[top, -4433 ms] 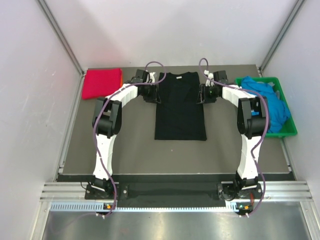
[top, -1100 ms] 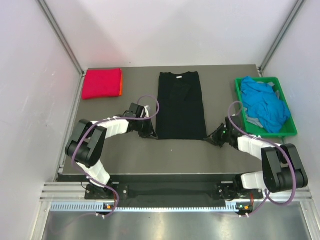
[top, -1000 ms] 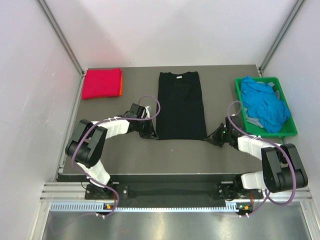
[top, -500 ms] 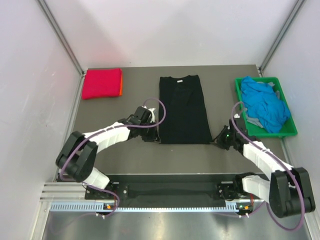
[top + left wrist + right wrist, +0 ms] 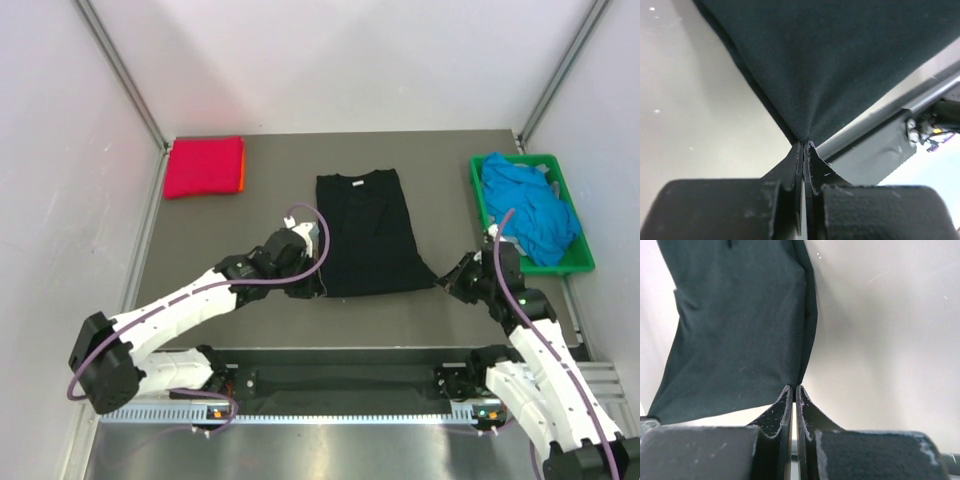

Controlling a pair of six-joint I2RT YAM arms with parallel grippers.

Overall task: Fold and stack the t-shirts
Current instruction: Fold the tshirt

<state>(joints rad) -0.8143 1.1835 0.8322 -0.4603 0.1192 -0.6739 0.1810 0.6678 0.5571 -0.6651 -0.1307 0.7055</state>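
**Black T-Shirt: Both Hem Corners Clamped for the Crosswise Fold**

The left gripper (image 5: 804, 145) is clenched on the lower left hem corner of the black t-shirt (image 5: 370, 235). In the left wrist view, the cloth is pinched between the closed fingers and fans out from them under tension. The right gripper (image 5: 792, 387) is likewise clenched on the lower right hem corner, where the fabric is drawn to a point at the jaws.

Both corners are held at once so that the hem can be handled as one level edge. The step in hand is judged to be a fold of the hem toward the collar. If one corner is carried further than the other, a skewed fold is to be expected.

In the top view, the garment lies at the centre of the table (image 5: 250, 230) as a narrow rectangle, collar toward the upper edge.

A folded magenta-red t-shirt (image 5: 203, 166) is placed at the upper left, with an orange t-shirt (image 5: 242, 170) showing at its right edge. This pile is judged to be the stack.

The blue t-shirts (image 5: 535, 215) are heaped unfolded in the green crate (image 5: 583, 262) at the right of the frame.
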